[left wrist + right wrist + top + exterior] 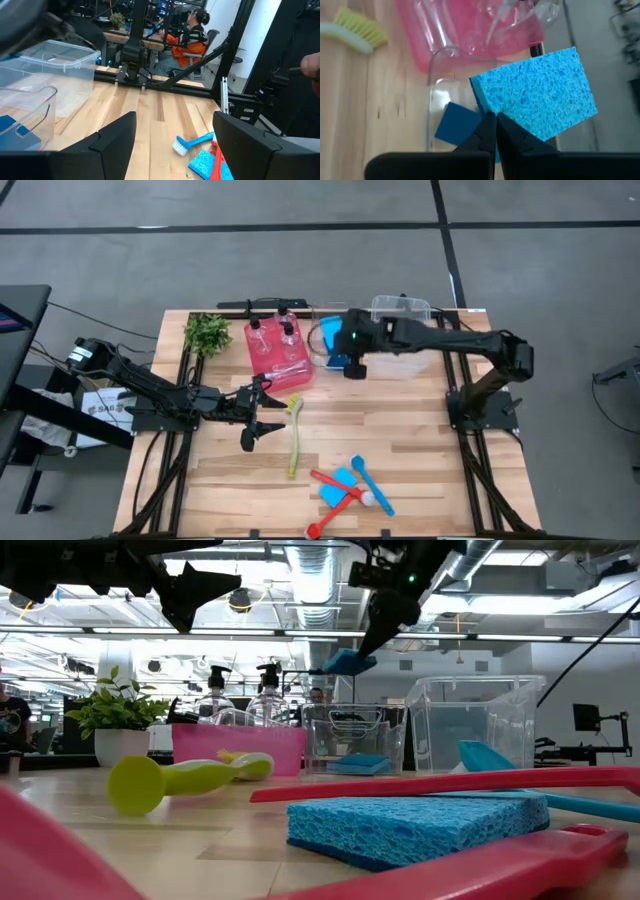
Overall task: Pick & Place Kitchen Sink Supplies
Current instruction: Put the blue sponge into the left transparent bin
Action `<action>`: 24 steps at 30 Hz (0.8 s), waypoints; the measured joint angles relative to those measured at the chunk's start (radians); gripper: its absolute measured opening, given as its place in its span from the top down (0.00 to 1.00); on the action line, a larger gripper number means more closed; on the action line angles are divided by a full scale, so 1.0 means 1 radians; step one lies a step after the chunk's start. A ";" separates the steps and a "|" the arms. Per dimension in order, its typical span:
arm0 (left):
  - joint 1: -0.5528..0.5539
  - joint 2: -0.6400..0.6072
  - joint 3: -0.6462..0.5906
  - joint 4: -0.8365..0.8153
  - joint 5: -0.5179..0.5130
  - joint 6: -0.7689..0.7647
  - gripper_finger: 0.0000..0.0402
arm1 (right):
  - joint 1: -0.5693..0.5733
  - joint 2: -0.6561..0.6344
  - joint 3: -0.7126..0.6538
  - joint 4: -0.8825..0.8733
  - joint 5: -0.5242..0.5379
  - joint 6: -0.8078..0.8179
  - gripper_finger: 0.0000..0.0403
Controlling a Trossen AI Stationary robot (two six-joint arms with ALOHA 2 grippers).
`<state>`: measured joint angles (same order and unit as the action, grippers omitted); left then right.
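Left gripper (262, 412) hangs low over the table's left-centre, fingers spread well apart with nothing between them. Just right of it the yellow-green brush (294, 432) lies flat on the wood, long axis running front to back, bristle head at the far end toward the red bin (300, 372), handle end toward the front edge; it sits beside the gripper, not touching it. In the red bin three clear pump bottles (288, 333) stand upright at the far end. Next along, a small clear bin (436, 105) holds one blue sponge (459, 125) lying flat on its floor. Right gripper (354, 367) hovers over this small bin with its fingers closed tight on the edge of a second blue sponge (540, 97); that sponge is clear of the bin, hanging tilted from the fingertips, its broad face toward the wrist camera and its long axis slanted across the bin mouth. A larger clear bin (404, 308) stands just right of the small one. Toward the front of the table, right of centre, a red brush (338, 484), a blue brush (371, 486) and another blue sponge (336, 486) lie crossed in a loose pile, well apart from both grippers; the blue brush points bristle end toward the back.
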<state>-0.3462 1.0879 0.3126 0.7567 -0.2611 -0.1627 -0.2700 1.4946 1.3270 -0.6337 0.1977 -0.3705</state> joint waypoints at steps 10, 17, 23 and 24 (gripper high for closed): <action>0.000 0.000 0.000 0.000 0.000 0.000 0.34 | -0.106 0.099 0.000 0.016 -0.095 0.032 0.90; 0.000 0.000 0.000 0.000 0.000 0.000 0.34 | -0.081 0.190 0.000 0.011 -0.040 0.021 0.69; 0.000 0.000 0.000 0.000 0.000 0.000 0.34 | -0.038 0.172 0.000 -0.016 -0.011 0.009 0.55; 0.000 0.000 0.000 0.000 0.000 0.000 0.34 | -0.026 0.160 0.000 -0.018 -0.012 0.009 0.54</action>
<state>-0.3462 1.0882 0.3126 0.7566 -0.2609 -0.1627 -0.2964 1.6549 1.3266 -0.6521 0.1856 -0.3618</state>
